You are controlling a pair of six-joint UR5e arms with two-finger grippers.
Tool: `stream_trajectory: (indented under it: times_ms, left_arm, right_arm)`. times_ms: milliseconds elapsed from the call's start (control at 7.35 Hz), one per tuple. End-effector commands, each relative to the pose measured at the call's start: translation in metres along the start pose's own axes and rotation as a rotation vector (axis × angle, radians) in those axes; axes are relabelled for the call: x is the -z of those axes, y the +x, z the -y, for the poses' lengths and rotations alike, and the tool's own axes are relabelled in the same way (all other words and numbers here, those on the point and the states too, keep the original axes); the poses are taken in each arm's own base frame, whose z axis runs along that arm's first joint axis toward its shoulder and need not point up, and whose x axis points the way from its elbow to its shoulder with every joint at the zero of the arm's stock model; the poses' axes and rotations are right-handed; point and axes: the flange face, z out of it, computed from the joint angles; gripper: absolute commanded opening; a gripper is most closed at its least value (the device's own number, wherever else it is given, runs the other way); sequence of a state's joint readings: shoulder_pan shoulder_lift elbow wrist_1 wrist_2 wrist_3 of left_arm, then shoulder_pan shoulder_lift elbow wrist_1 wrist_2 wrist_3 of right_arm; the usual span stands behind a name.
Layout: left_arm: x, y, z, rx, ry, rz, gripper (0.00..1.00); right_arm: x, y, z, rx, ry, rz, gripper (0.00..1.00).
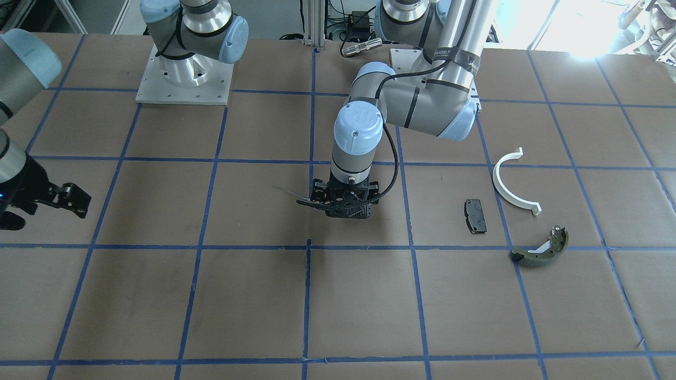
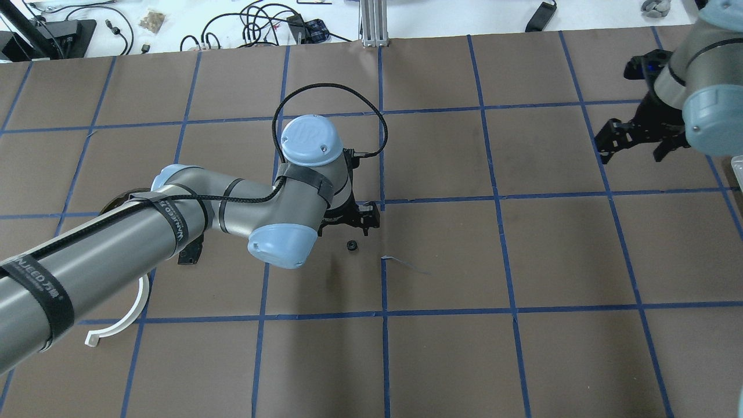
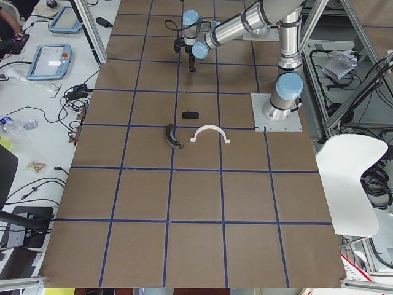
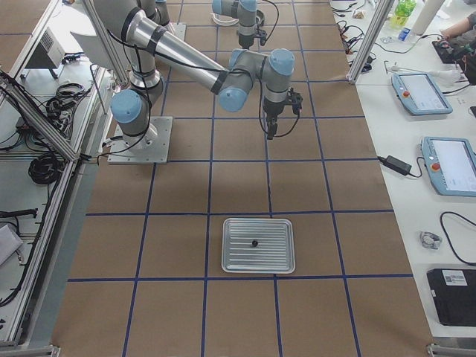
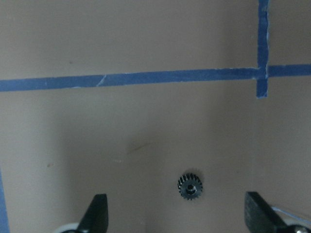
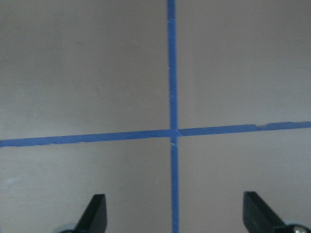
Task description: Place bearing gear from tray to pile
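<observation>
A small black bearing gear (image 2: 350, 245) lies on the brown table, and shows in the left wrist view (image 5: 190, 186) just ahead of the open fingers. My left gripper (image 2: 364, 220) hangs open and empty right above it near the table's middle (image 1: 343, 206). The pile lies apart, further to the robot's left: a white half-ring (image 1: 509, 184), a black pad (image 1: 475, 215) and an olive-green curved shoe (image 1: 541, 248). My right gripper (image 2: 635, 142) is open and empty over bare table (image 6: 175, 216). The gear is hidden by the gripper in the front-facing view.
A ribbed metal tray (image 4: 230, 256) stands at the table's right end with one small dark part (image 4: 254, 242) in it. Blue tape lines (image 6: 171, 131) grid the table. A loose strip of tape (image 2: 406, 264) curls up near the gear.
</observation>
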State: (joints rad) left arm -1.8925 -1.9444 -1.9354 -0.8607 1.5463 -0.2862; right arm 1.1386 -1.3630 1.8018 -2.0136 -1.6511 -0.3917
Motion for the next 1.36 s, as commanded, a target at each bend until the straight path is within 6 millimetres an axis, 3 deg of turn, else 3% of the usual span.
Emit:
stream_trajectory:
  times_ms: [0,136,272,544,816,952,1224]
  left_arm:
    - [-0.019,0.012,-0.003,-0.019,-0.016,0.006,1.00]
    - [-0.023,0.014,-0.003,-0.021,-0.010,0.004,0.99]
    - [-0.027,0.016,-0.005,-0.030,-0.015,0.006,0.89]
    - [-0.029,0.017,-0.007,-0.035,-0.019,0.007,0.45]
    - [-0.027,0.016,-0.007,-0.032,-0.014,0.007,0.19]
    - [-0.021,0.016,-0.007,-0.032,-0.003,0.003,0.10]
    - [-0.001,0.011,0.003,-0.028,0.035,-0.010,0.07]
  right_arm:
    - [-0.013,0.111,-0.029,0.020,-0.020,0.010,1.00]
    - [-0.029,0.154,-0.040,0.037,-0.036,0.029,1.00]
    - [-0.043,0.195,-0.055,0.034,-0.035,0.036,1.00]
    - [-0.067,0.244,-0.050,0.113,0.024,0.044,1.00]
    - [-0.099,0.333,-0.043,0.169,0.038,0.065,1.00]
    - [-0.118,0.364,-0.043,0.175,0.040,0.075,1.00]
    - [-0.133,0.370,-0.040,0.196,0.051,0.097,1.00]
